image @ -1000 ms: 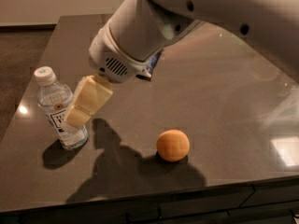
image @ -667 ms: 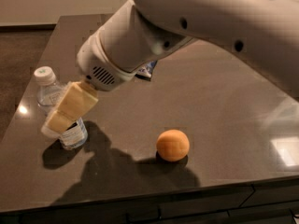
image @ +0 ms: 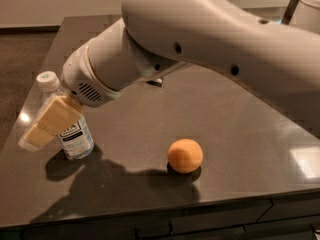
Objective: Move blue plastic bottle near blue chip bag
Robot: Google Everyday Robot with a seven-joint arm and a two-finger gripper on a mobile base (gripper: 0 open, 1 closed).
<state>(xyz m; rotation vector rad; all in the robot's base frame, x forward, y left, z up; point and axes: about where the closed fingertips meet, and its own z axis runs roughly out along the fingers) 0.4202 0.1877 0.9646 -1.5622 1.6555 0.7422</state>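
The blue plastic bottle (image: 75,136), clear with a white cap and a white-and-dark label, stands near the table's left front and leans slightly left. My gripper (image: 47,124), tan at its end, is down at the bottle's left side and covers the bottle's middle from this view. The blue chip bag is almost wholly hidden behind my arm; only a small dark bit (image: 155,82) shows under the arm near the table's middle.
An orange ball-shaped fruit (image: 185,155) lies on the dark table (image: 240,134) near the front edge, right of the bottle. The table's left edge runs close by the bottle. A white object (image: 306,6) stands at the far right back.
My gripper has moved left and down, from beside the bottle's right to over its middle and left side. The arm now fills more of the view.
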